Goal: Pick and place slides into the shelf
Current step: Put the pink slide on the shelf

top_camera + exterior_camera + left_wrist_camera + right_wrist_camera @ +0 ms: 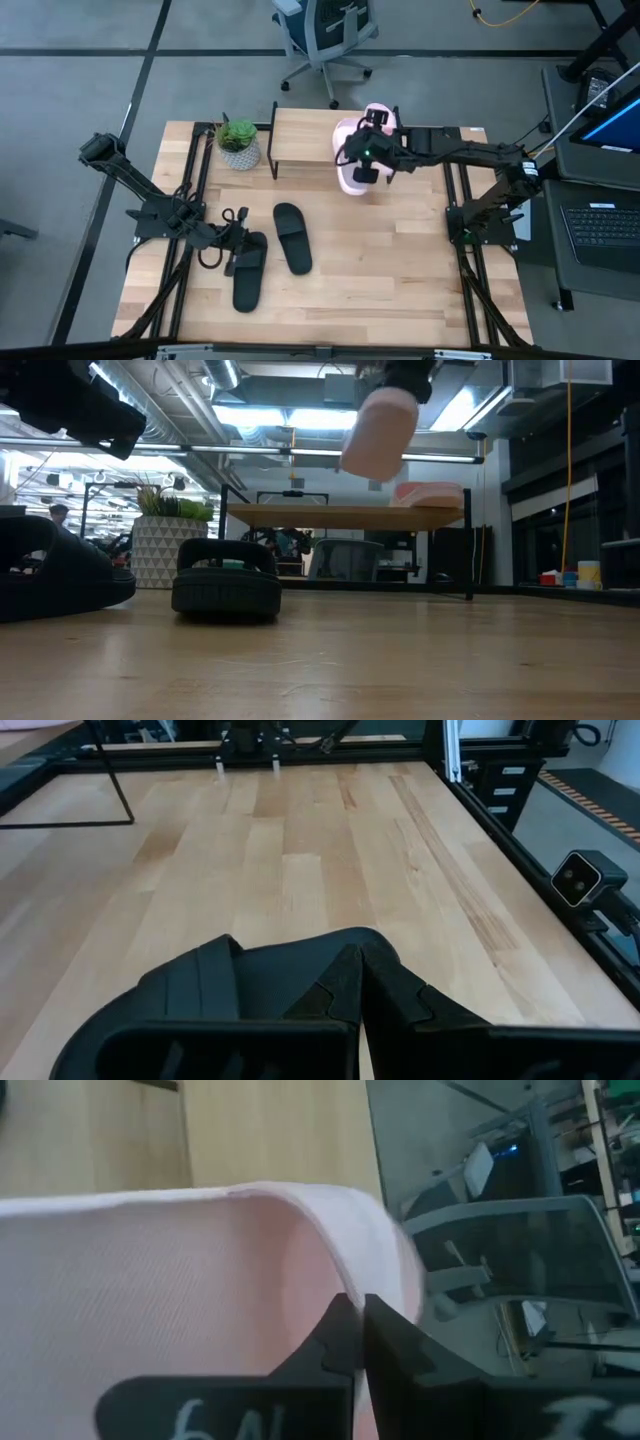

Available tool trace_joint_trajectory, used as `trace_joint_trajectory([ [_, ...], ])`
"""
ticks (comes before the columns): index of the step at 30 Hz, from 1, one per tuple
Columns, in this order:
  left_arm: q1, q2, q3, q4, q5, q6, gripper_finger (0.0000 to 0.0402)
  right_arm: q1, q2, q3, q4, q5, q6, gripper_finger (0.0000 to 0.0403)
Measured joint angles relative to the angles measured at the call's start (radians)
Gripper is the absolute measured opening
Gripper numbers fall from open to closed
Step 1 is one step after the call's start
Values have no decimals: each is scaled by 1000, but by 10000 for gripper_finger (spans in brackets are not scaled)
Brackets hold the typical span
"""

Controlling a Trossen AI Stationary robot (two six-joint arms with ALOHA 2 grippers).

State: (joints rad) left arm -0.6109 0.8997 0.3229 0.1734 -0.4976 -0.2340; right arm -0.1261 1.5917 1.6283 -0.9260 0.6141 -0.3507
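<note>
Right end effector pinches a smooth pink slide; left end effector is shut, empty, above a matte black slide.

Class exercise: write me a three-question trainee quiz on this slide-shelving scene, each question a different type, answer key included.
1. True or false: a pink slide already lies on the shelf.
2. Which tool carries the raised pink slide? A) left B) right
3. Fill in: the left tool is shut, empty, above a ____ slide.

Key: 1 true. 2 B, the right tool. 3 black: black slide; both black slides lie free.
</note>
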Motion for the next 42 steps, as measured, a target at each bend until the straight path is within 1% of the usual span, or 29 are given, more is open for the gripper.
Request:
trace_joint_trajectory([
  [5, 0, 0, 0, 0, -11, 0, 0, -53, 0, 0, 72, -94, -95, 11],
  [8, 0, 0, 0, 0, -17, 0, 0, -82, 0, 0, 87, -133, -101, 11],
  [12, 0, 0, 0, -1, -18, 0, 0, -104, 0, 0, 81, -136, -108, 11],
  [20, 0, 0, 0, -1, -20, 0, 0, -124, 0, 0, 87, -140, -206, 11],
  [27, 0, 0, 0, -1, -86, 0, 0, -190, 6, 0, 102, -146, -212, 11],
  [29, 0, 0, 0, -1, -97, 0, 0, -208, 15, 0, 106, -151, -216, 11],
  [32, 0, 0, 0, -1, -97, -1, 0, -232, 35, 0, 120, -208, -235, 11],
  [33, 0, 0, 0, -1, -97, -1, 0, -237, 43, 0, 130, -212, -242, 11],
  [36, 0, 0, 0, 0, -97, -2, 0, -252, 68, 0, 151, -218, -275, 11],
  [42, 0, 0, 0, 0, -97, -20, 0, -274, 96, 0, 168, -213, -283, 11],
])
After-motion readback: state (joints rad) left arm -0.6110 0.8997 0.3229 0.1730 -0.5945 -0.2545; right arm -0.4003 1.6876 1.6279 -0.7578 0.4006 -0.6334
